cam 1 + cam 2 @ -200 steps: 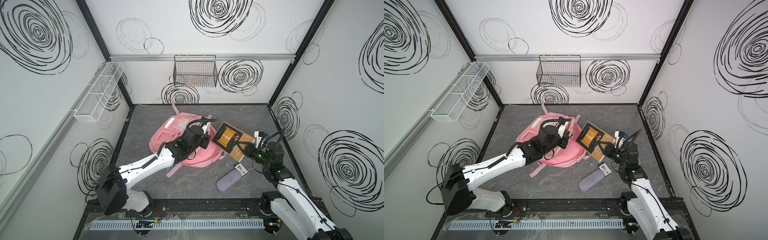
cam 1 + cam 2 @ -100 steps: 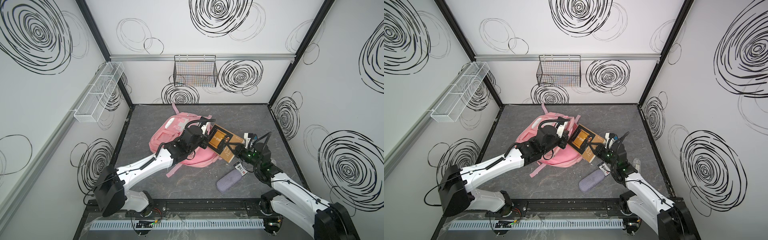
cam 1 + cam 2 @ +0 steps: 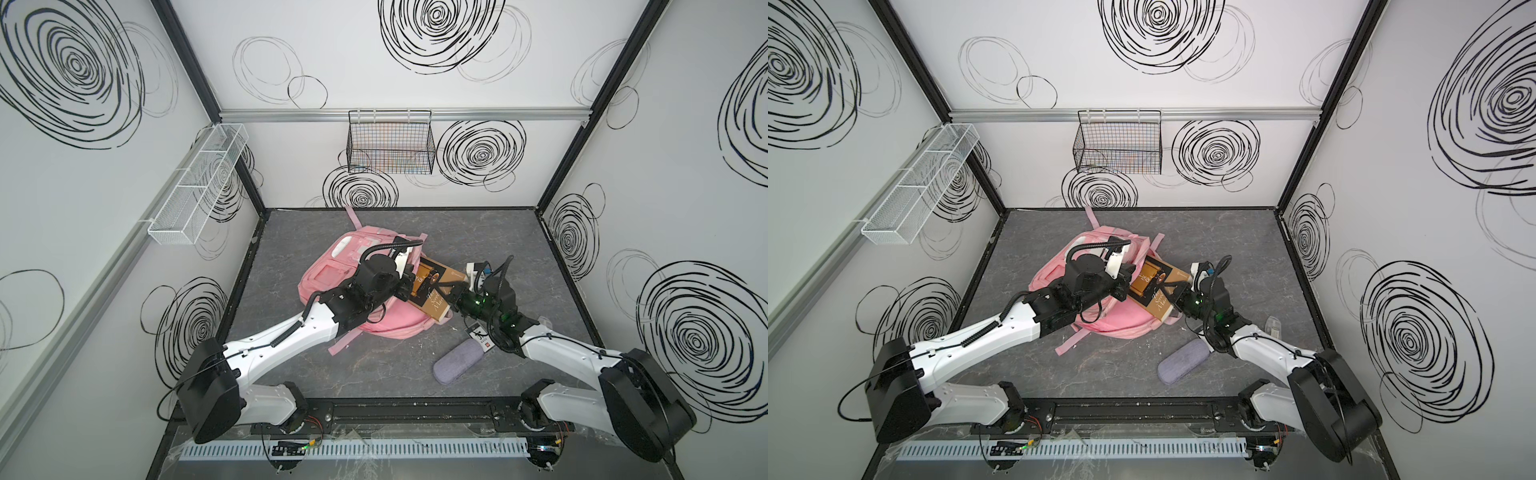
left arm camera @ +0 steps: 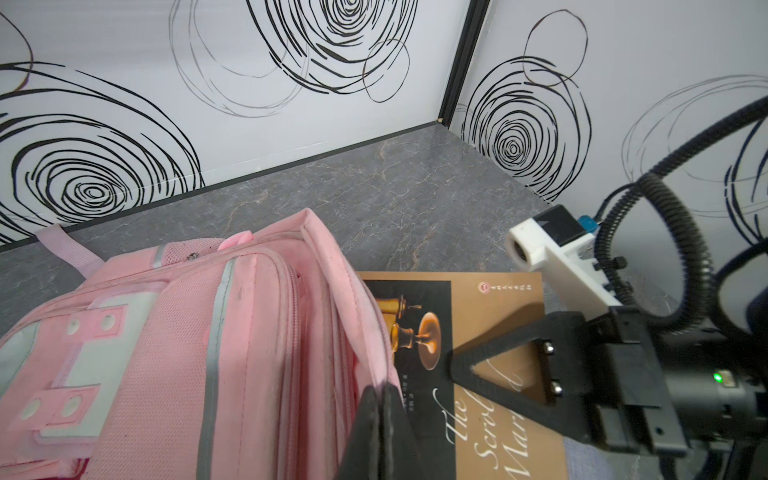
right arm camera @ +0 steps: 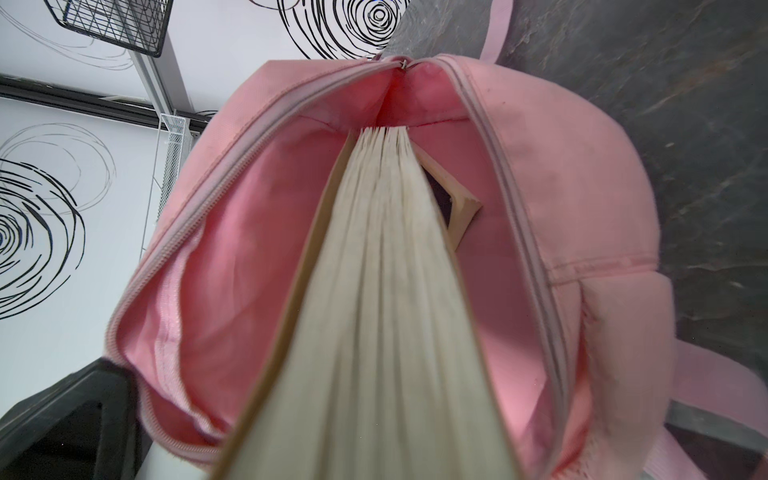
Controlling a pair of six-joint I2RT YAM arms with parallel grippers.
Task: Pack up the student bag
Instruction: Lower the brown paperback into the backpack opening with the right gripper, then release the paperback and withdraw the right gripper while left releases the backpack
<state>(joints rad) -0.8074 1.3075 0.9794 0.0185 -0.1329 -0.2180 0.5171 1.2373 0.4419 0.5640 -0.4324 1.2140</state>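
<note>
While the student bag point(image 3: 330, 276) lies mid-table point(image 3: 478, 232) with its main compartment unzipped, a brown book point(image 3: 432, 291) reaches partly into that mouth, and a grey-lilac pouch point(image 3: 457, 360) lies apart, nearer the front. The right gripper point(image 4: 453, 368) clamps the book's outer end; the left gripper point(image 4: 382, 388) pinches the bag's rim, jaws together.

The student bag point(image 4: 166, 332) is matt pink woven cloth, the book point(image 5: 374, 332) rough-edged paper, the tabletop point(image 4: 415, 199) dull and stone-patterned.

Book point(image 4: 498, 299) cover: "The Scro… Mar…", rest hidden.
</note>
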